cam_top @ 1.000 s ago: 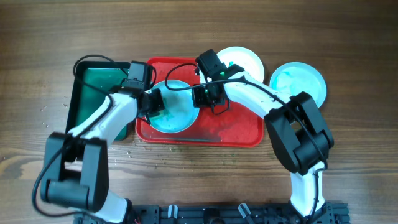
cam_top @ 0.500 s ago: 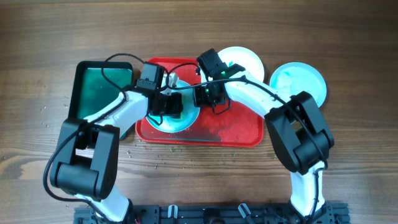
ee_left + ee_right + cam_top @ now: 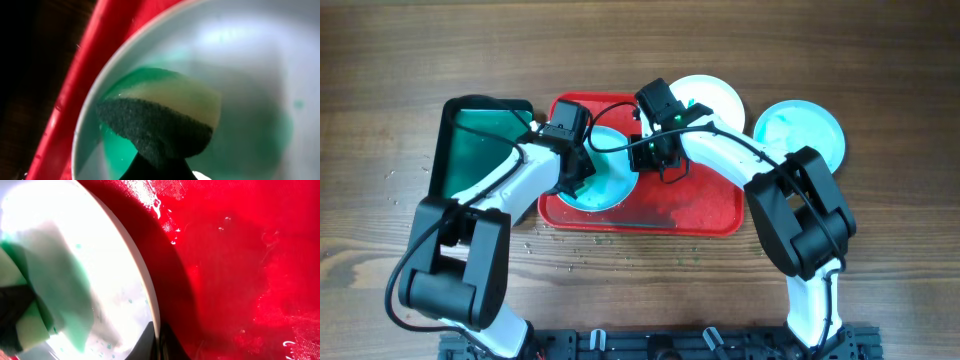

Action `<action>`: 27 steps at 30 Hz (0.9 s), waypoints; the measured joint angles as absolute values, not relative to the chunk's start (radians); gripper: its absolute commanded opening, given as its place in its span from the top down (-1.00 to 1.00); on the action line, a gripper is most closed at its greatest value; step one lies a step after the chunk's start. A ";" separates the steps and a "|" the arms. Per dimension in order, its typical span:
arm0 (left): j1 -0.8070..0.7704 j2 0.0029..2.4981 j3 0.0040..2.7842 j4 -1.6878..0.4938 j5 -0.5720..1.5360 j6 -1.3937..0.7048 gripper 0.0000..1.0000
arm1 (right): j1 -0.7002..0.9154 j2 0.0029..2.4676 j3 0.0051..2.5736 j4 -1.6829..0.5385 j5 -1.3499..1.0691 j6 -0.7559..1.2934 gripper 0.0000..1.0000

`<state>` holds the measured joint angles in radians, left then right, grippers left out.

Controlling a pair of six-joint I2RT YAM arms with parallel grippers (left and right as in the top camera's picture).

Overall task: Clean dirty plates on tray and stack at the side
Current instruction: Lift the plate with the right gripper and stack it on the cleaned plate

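One white plate (image 3: pixel 612 178) with teal smears stands tilted on the red tray (image 3: pixel 700 215). My right gripper (image 3: pixel 646 157) is shut on its right rim; in the right wrist view my fingers (image 3: pixel 157 341) pinch the plate's edge (image 3: pixel 100 245) above the wet tray (image 3: pixel 240 255). My left gripper (image 3: pixel 576 170) is shut on a sponge (image 3: pixel 165 117), dark pad and pale foam, pressed on the plate's face (image 3: pixel 250 75) near its left rim, beside the tray wall (image 3: pixel 75 90). Two more plates lie off the tray: one (image 3: pixel 712 97) at its back right corner, one teal-tinted (image 3: pixel 800 135) further right.
A dark green tray (image 3: pixel 470 135) lies left of the red tray, under my left arm. Water droplets speckle the wooden table (image 3: pixel 620 50) in front of the trays. The red tray floor is wet with greenish residue (image 3: pixel 665 212).
My left gripper swept the sponge right across the plate's face, then back to its left side. The right gripper kept its hold on the rim without moving.
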<state>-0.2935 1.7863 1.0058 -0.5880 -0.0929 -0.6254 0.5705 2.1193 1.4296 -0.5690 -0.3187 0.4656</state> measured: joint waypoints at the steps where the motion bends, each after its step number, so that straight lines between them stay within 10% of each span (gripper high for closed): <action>1: -0.292 1.784 1.006 -0.595 -0.046 -0.586 0.92 | 0.570 2.119 1.430 -0.569 -0.319 0.466 0.91; 8: -0.293 1.815 0.970 -0.541 0.486 -0.274 0.92 | 0.569 2.119 1.430 -0.572 -0.318 0.464 0.91; 18: -0.302 1.817 0.960 -0.192 -0.036 -0.588 0.92 | 0.569 2.120 1.430 -0.564 -0.318 0.443 0.91; 27: -0.202 1.770 1.173 -0.731 -0.094 -0.659 0.92 | 0.570 2.122 1.430 -0.558 -0.330 0.432 0.91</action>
<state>-0.2016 1.7699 1.1732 -0.7315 -0.0940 -0.6586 0.5705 2.1220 1.4296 -0.5579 -0.3298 0.4320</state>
